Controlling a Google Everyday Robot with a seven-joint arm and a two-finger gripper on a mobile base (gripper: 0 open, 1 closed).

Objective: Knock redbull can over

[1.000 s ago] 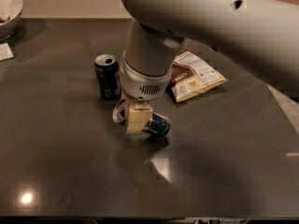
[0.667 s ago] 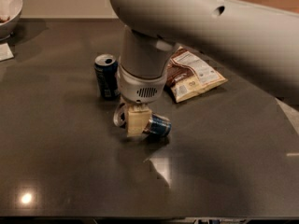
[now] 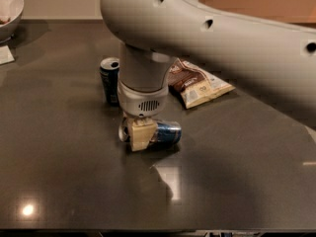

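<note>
Dark, glossy table (image 3: 59,172) across the whole view, with a bright spot of light glinting near its front left corner. And there's the redbull can (image 3: 167,132), down on its side at the middle of the table! Its silver top points left and its blue-and-silver body runs off to the right, lying flat on the surface.

The big pale grey arm (image 3: 207,38) sweeps in from the upper right and drops straight down through its wrist. The gripper (image 3: 140,135) is low at the table, right on the fallen can, with its tan tip covering the can's left half from the front. Whether it is clamped on the can or only resting against it, I cannot tell from here.

Just behind and to the left, the other can (image 3: 109,80) stands upright. It is dark blue with an opened top, close beside the wrist and clear of the fallen can. Behind to the right, a brown-and-white snack bag (image 3: 202,85) lies flat, its left end hidden by the arm. Far back left, a white bowl (image 3: 12,11) is cut off by the edge, with a white card (image 3: 6,55) just in front of it.
</note>
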